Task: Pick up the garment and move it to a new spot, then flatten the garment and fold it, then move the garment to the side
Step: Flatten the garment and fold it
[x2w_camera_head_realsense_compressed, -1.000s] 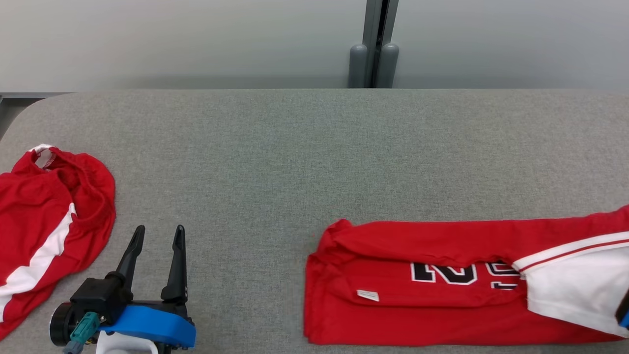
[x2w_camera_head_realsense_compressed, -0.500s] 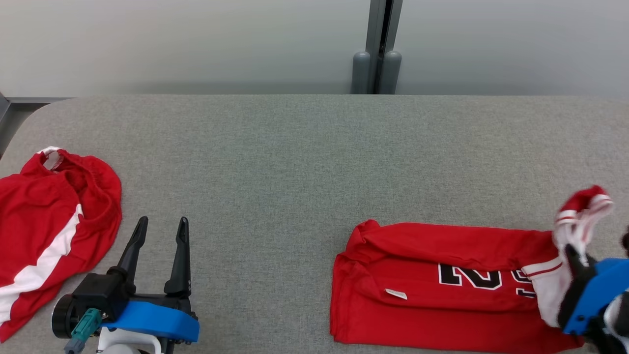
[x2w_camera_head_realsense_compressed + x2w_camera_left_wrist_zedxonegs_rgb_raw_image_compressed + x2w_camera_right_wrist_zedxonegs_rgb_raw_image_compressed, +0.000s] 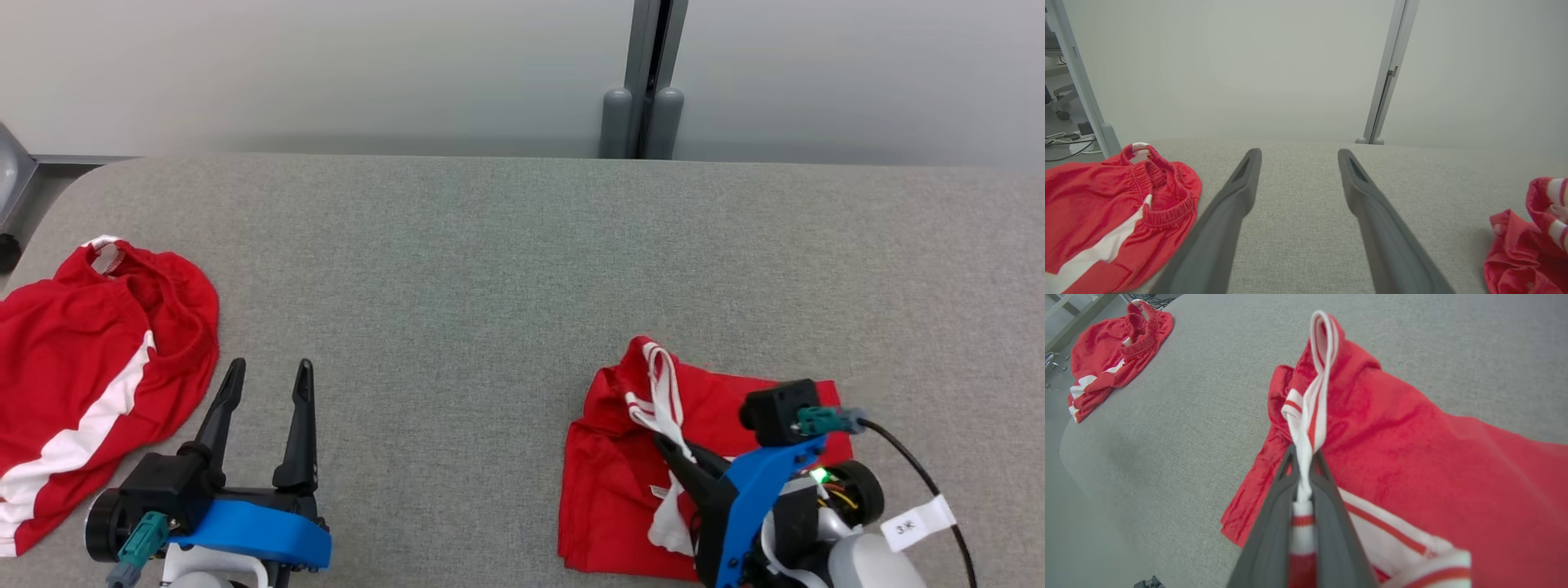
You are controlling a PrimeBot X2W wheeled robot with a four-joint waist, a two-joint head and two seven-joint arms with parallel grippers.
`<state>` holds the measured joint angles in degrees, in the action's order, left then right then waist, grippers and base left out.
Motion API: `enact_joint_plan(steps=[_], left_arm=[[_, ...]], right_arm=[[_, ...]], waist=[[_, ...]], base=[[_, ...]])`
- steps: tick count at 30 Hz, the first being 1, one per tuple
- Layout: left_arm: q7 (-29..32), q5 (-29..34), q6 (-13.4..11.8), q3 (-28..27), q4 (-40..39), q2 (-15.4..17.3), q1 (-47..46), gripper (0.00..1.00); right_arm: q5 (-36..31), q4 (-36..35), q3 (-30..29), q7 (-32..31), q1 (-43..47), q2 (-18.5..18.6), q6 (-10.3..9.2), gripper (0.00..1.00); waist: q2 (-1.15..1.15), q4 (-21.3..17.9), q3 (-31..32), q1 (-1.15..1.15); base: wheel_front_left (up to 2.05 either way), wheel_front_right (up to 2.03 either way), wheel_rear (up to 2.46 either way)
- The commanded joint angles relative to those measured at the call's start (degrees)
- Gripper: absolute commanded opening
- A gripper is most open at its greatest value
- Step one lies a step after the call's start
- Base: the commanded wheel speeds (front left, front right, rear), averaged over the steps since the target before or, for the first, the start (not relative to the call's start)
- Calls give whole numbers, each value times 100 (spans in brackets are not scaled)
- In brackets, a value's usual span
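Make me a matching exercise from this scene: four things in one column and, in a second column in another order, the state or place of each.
Things
1. left end effector
2. right end effector
3. shorts
4. jersey

States
A. lying at the far left, untouched
B. partly folded, one striped edge lifted
C. open, holding nothing
D. shut on cloth

Pairs: 1-C, 2-D, 3-A, 4-B
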<state>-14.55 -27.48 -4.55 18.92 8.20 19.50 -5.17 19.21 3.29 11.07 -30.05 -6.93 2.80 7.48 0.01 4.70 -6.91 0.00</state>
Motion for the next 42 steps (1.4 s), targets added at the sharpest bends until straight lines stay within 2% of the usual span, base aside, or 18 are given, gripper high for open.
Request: enact_joint_plan(steps=[1, 11, 16, 17, 18, 24, 29, 32, 37, 39, 42], left_arm=[[13, -6, -9, 10, -12, 2, -50, 100], [31, -35, 26, 106, 18, 6, -81, 100], [32, -52, 32, 129, 45, -2, -87, 100], [31, -56, 31, 133, 53, -2, -85, 100], [30, -60, 30, 135, 60, 0, -78, 100], [23, -75, -5, 126, 74, 39, 18, 100], [16, -88, -40, 117, 27, 66, 82, 100], [11, -106, -68, 102, -11, 91, 125, 100], [-2, -119, -135, 33, -106, 136, 213, 100], [-11, -137, -150, -6, -150, 143, 233, 100], [-18, -157, -192, -52, -197, 146, 247, 100]], right_arm=[[55, 165, 152, 128, -182, 20, 3, 0], [367, 1210, 667, 531, -694, 18, 3, 0], [446, 1486, 813, 661, -786, 18, 3, 0], [474, 1546, 839, 676, -801, 18, 3, 40], [527, 1580, 873, 682, -809, 17, 3, 100], [1593, 1272, 1066, 1083, -891, 19, 3, 100], [1907, 736, 564, 1896, -1035, 23, 3, 100], [1477, 395, -101, 2230, -948, 23, 3, 100], [248, -296, -1110, 2369, -544, 22, 3, 100], [-262, -508, -1366, 2428, -339, 15, 3, 100], [-691, -661, -1622, 2626, -13, 15, 3, 100]], waist=[[-1, 31, -3, 0], [-1, 173, 3, 0], [-1, 211, 19, 0], [-1, 214, 25, 0], [-1, 215, 33, 0], [-1, 167, 126, 0], [-1, 115, 214, 0], [-1, 89, 248, 0], [-1, 13, 248, 0], [-1, -28, 244, 0], [-1, -82, 277, 0]], base=[[0, 0, 0], [0, 0, 0], [0, 0, 0], [0, 0, 0], [0, 0, 0], [0, 0, 0], [0, 0, 0], [0, 0, 0], [0, 0, 0], [0, 0, 0], [0, 0, 0]])
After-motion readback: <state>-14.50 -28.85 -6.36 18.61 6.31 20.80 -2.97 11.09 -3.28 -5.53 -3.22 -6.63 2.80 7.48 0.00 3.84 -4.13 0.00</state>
